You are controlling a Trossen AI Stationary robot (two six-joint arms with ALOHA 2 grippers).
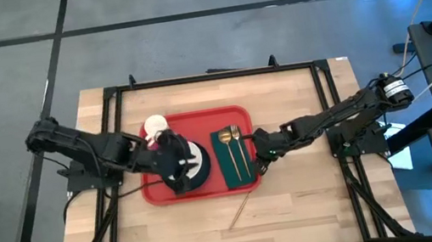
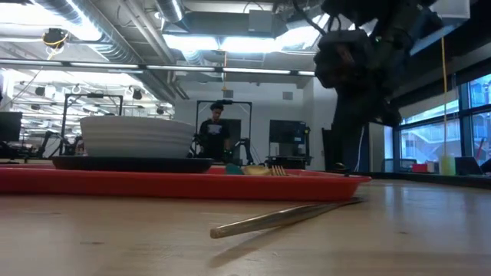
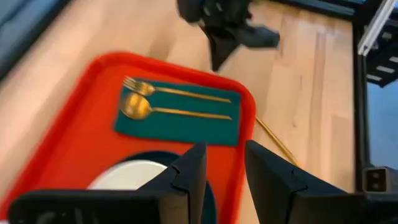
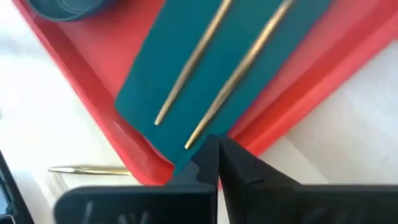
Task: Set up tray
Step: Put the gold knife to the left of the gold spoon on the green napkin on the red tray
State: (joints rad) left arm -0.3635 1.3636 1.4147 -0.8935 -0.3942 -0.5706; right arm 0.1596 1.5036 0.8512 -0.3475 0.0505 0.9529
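Note:
The red tray (image 1: 204, 187) lies in the middle of the table. On it a white bowl (image 2: 138, 136) sits on a dark plate (image 2: 130, 162), and a green napkin (image 1: 230, 160) carries a gold fork (image 3: 177, 92) and spoon (image 3: 168, 112). My left gripper (image 1: 180, 167) hangs open over the bowl and plate; in the left wrist view (image 3: 224, 168) its fingers stand apart above the tray. My right gripper (image 1: 260, 150) is shut and hovers by the tray's right rim, over the napkin's edge (image 4: 217, 155). The low view shows it raised (image 2: 360, 69).
A gold knife (image 1: 242, 210) lies on the bare wood near the tray's near right corner, also in the low view (image 2: 284, 216). A white cup (image 1: 154, 128) stands at the tray's far left corner. A black frame (image 1: 209, 76) borders the table. A person (image 2: 213, 134) stands far behind.

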